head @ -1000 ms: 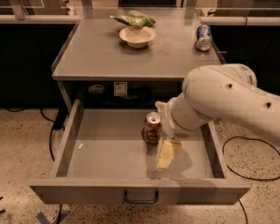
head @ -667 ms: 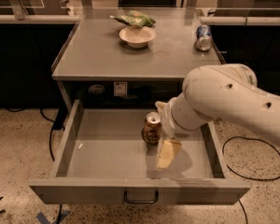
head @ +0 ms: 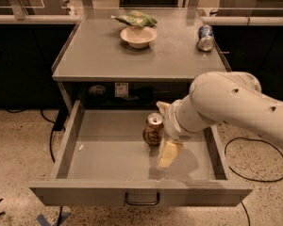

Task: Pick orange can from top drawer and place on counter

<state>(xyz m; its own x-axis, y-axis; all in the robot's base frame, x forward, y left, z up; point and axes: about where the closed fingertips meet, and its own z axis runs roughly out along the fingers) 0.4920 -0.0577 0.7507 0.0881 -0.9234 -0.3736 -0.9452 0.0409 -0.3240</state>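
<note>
Speckled floor [head: 19, 140] lies around a grey metal cabinet, with dark cabinets behind; its flat surface [head: 99, 55] carries a pale bowl [head: 138, 36] with a green bag [head: 134, 19] lying just behind it, and a blue can [head: 205, 36] lying on its side near the right rim; below, the drawer [head: 104, 157] stands pulled out, its dark handle [head: 142, 201] at the front; the can [head: 153, 130] stands upright on the drawer floor, right of middle and toward the back; it is small, orange-brown with pale mottled print, and has a silver top with a pull tab; a bulky white arm [head: 226, 102] reaches in from the right; the end effector [head: 164, 134] sits inside the drawer just beside the can, spread wide with one pale finger [head: 170, 153] in front of the can and the other behind it, gripping nothing.
</note>
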